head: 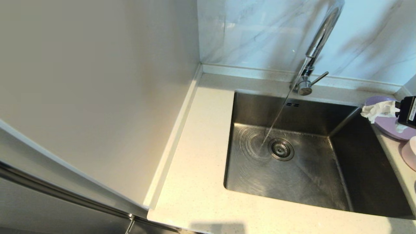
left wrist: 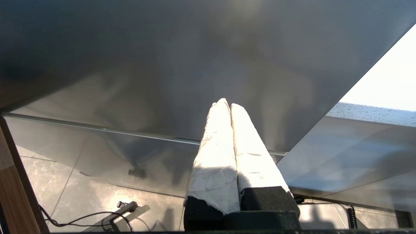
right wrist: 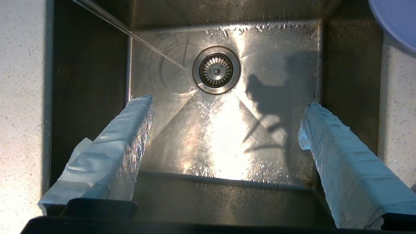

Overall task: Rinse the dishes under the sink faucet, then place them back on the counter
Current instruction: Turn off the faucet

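Lilac plate (head: 388, 125) on counter (head: 201, 162), right pincer (right wrist: 227, 130) spread over wet sink (head: 253, 175)

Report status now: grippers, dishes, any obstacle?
Right gripper open, empty, over sink. Left gripper shut, parked. Plate, bowl on counter; water running. No obstacle.

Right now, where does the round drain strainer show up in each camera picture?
Head view: drain strainer on the sink floor, where the water stream lands.
Left wrist view: not in it.
Right wrist view: drain strainer beyond the right gripper, its fingers wide apart.
Shared landmark: the water stream beside the strainer.
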